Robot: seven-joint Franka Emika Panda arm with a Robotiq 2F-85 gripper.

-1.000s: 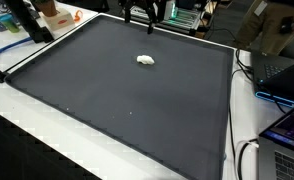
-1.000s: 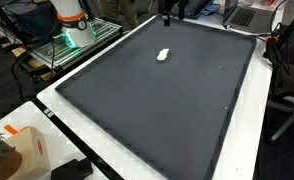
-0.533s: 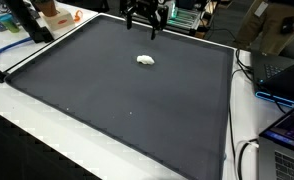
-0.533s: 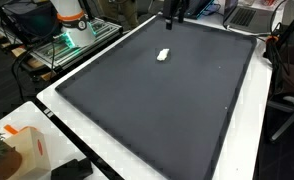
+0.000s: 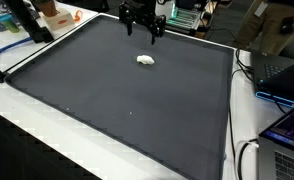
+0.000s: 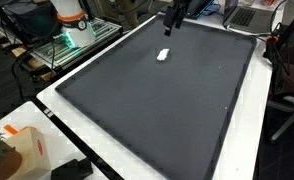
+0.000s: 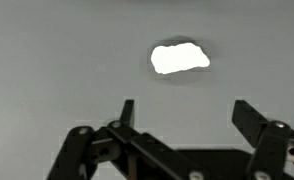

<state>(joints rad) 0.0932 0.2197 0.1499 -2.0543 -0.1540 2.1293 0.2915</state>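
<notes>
My black two-finger gripper [image 5: 142, 36] has dropped lower and moved out over the dark grey fabric mat [image 5: 107, 100] since a second ago, its fingers spread wide and empty. The small white crumpled lump [image 7: 180, 57] hasn't budged (only bare mat between it and the fingertips) and lies untouched just ahead. Well beyond the mat's edges sit an orange-and-white box [image 6: 25, 150] and an open laptop [image 5: 290, 135].
</notes>
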